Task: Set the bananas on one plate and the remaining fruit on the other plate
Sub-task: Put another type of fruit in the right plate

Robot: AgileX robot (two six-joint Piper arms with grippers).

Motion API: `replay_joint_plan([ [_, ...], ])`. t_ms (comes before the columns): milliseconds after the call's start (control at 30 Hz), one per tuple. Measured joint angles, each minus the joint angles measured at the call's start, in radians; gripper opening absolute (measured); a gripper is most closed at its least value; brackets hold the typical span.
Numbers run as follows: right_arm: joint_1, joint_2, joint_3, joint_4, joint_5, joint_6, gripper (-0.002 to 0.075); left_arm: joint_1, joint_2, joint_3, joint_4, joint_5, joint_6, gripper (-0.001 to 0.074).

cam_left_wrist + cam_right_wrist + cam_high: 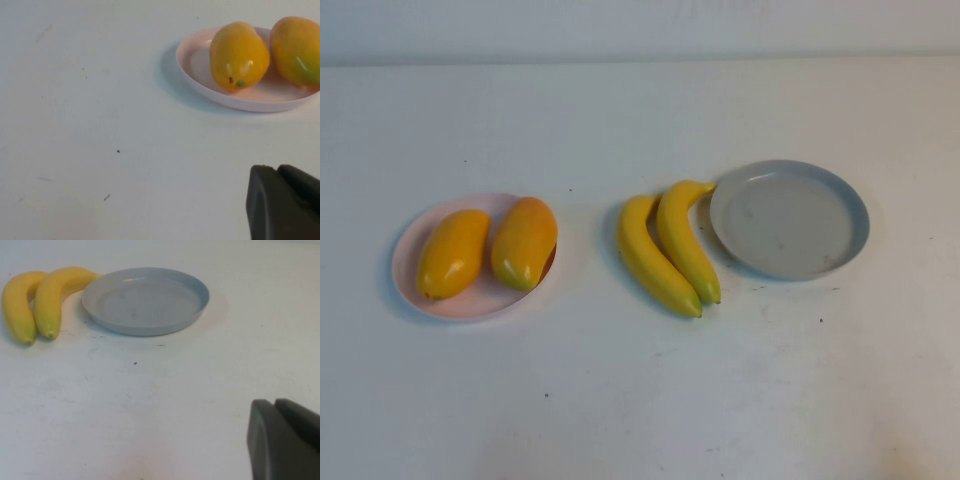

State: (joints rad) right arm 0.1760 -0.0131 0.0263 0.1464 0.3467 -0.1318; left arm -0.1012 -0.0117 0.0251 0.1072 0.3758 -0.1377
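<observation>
High view: two mangoes point(490, 248) lie side by side on the pink plate point(412, 250) at left; two bananas point(670, 248) lie together on the white surface point(640, 400), one tip touching the grey plate's point(790, 220) rim. Neither arm shows.

Left wrist view: left gripper point(287, 205), fingers clenched, empty, off the pink plate.

Right wrist view: right gripper point(287, 442), fingers clenched, empty, well apart from the grey plate and bananas.

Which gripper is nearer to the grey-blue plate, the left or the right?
Right. The right gripper, shut, sits back from the grey-blue plate, which its camera faces. The left gripper, shut, faces the pink plate instead.
</observation>
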Motion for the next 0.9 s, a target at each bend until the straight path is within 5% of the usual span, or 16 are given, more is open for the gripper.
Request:
replay_joint_plan([
  [700, 0.0, 0.0, 0.0, 0.0, -0.004, 0.0, -0.0015, 0.0, 0.0, 0.0, 0.0, 0.002, -0.008, -0.0004],
  [900, 0.0, 0.0, 0.0, 0.261, -0.17, 0.0, -0.0015, 0.0, 0.0, 0.0, 0.0, 0.002, -0.008, -0.0004],
])
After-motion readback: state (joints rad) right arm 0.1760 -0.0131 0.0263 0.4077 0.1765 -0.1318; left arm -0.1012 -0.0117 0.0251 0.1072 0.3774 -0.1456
